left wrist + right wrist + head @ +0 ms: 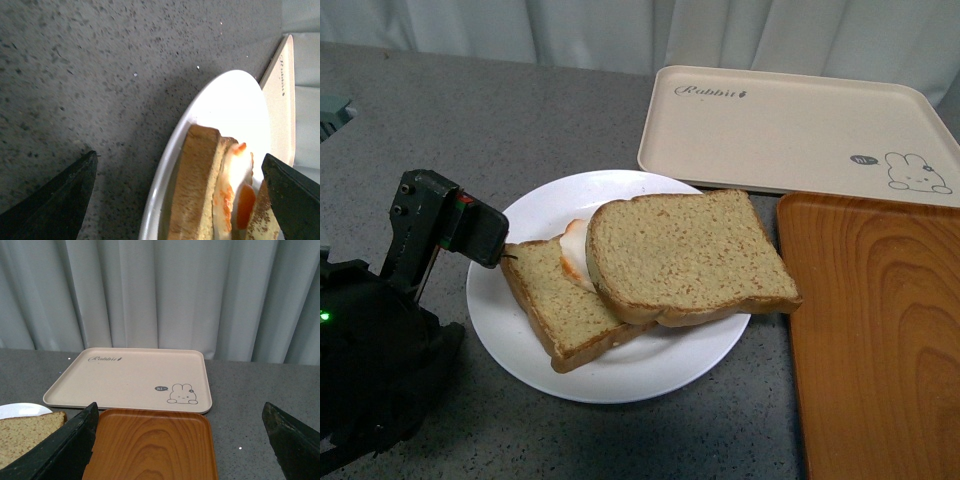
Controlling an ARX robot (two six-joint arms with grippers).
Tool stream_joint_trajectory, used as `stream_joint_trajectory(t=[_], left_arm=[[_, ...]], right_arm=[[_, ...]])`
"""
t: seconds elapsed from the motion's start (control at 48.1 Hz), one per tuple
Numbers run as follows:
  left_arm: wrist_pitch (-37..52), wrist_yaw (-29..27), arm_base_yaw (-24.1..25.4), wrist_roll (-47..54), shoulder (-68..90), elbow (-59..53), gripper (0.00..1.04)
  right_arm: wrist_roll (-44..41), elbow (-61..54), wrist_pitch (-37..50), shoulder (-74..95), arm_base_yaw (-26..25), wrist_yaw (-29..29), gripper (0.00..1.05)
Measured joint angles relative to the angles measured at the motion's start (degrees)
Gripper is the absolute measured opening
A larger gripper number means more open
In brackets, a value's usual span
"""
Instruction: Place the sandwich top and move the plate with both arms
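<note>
On plate (650, 370), sandwich top (690, 255) is seen laid face up, long axis run left-right, darker crust edge turned toward camera. It is shifted right of egg slice (555, 305), right corner hung past rim toward wooden tray (880, 330). Between slices, fried egg (575, 250) is glimpsed. Plate is set on grey worktop (520, 130), just beside rabbit tray (790, 130). At plate's left rim, left gripper (179, 156) is held, jaws spread, nothing pinched. Near trays, right gripper (179, 407) is held, jaws spread, empty.

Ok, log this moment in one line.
bare brown speckled bread slice: atop egg-bearing slice | round white plate: on grey table | left gripper: open, at plate rim | right gripper: open, empty
</note>
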Motion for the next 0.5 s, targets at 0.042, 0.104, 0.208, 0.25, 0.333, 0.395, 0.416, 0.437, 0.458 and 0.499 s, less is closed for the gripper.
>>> stream_joint_trajectory(t=[0.042,0.104,0.208,0.25,0.333,0.395,0.416,0.437,0.458,0.499], left_arm=[[-0.2,0.0,-0.46,-0.44,-0.15,0.15,0.98],[-0.77,-0.13,-1.36,-1.16,-0.48,0.48,0.98],[-2.03,-0.48,-2.45,-2.78,-1.05,0.66,0.98],[-2.27,-0.74,-3.08,-3.61,-1.46,0.66,0.98],[-2.32,-1.16,-4.26,-4.74,-2.19,0.66,0.98],[-2.34,-1.31,-4.9,-5.16,-2.25,0.66,0.98],[-2.38,-1.31,-4.98,-5.25,-2.25,0.66,0.98],[-2.49,-1.31,-5.14,-5.38,-2.25,0.66,0.98],[-2.56,-1.31,-5.25,-5.55,-2.25,0.66,0.98],[-2.6,-1.31,-5.46,-6.01,-2.25,0.59,0.98]], right_arm=[[0.0,0.0,0.0,0.0,0.0,0.0,0.96],[-0.02,0.0,0.0,0.0,0.0,0.0,0.96],[0.0,0.0,0.0,-0.02,0.0,0.02,0.96],[0.0,0.0,0.0,0.0,0.0,0.02,0.96],[-0.02,0.0,0.0,0.0,0.0,0.02,0.96],[0.0,0.0,0.0,0.0,0.0,0.0,0.96],[0.0,0.0,0.0,-0.02,0.0,0.0,0.96],[0.0,0.0,0.0,0.0,0.0,0.0,0.96],[0.0,0.0,0.0,0.0,0.0,0.0,0.96],[0.0,0.0,0.0,-0.02,0.0,0.0,0.96]])
